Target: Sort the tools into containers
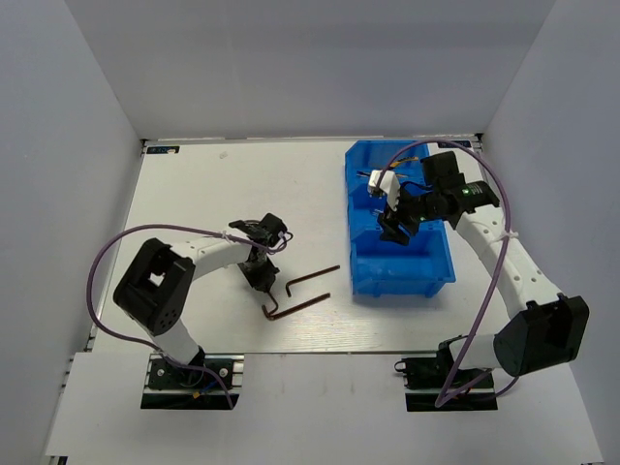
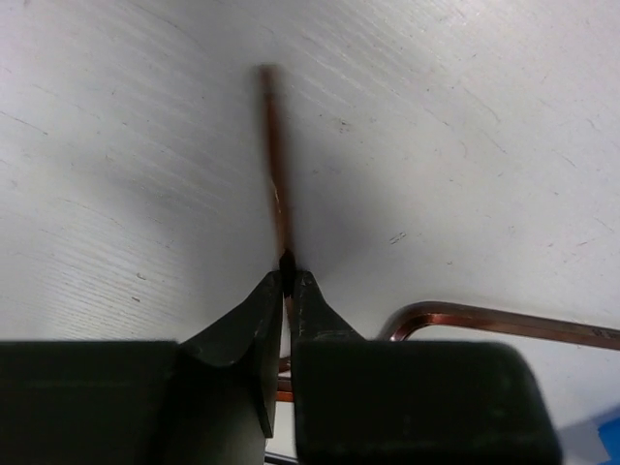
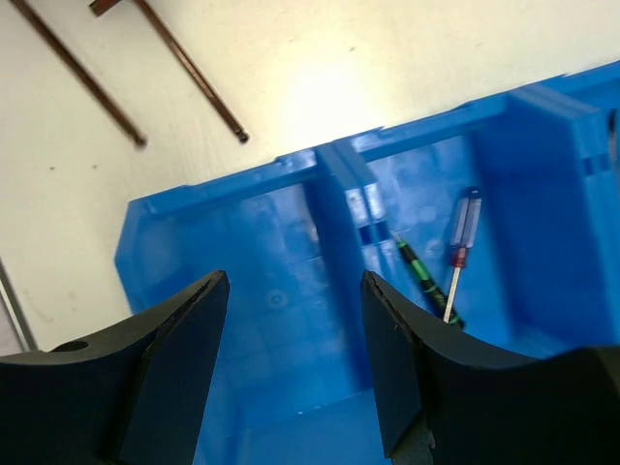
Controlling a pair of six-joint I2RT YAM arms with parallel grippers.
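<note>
**Top external.** Blue bins [image 1: 402, 278] stand on the right of the white table [image 1: 203, 184]. Hex keys [image 1: 312, 277] lie flat left of the bins, with the left gripper [image 1: 262, 281] at their bent ends. The right gripper [image 1: 392, 228] is above the bins. Plain grey walls enclose the table.

**Left wrist.** Jaws are clamped on one hex key [image 2: 276, 165]. Advice: lift level, as the thin rod may swivel.

**Right wrist.** Jaws are spread and empty over one compartment. A green screwdriver [image 3: 417, 266] and a blue screwdriver [image 3: 467, 215] lie in the next compartment.
</note>
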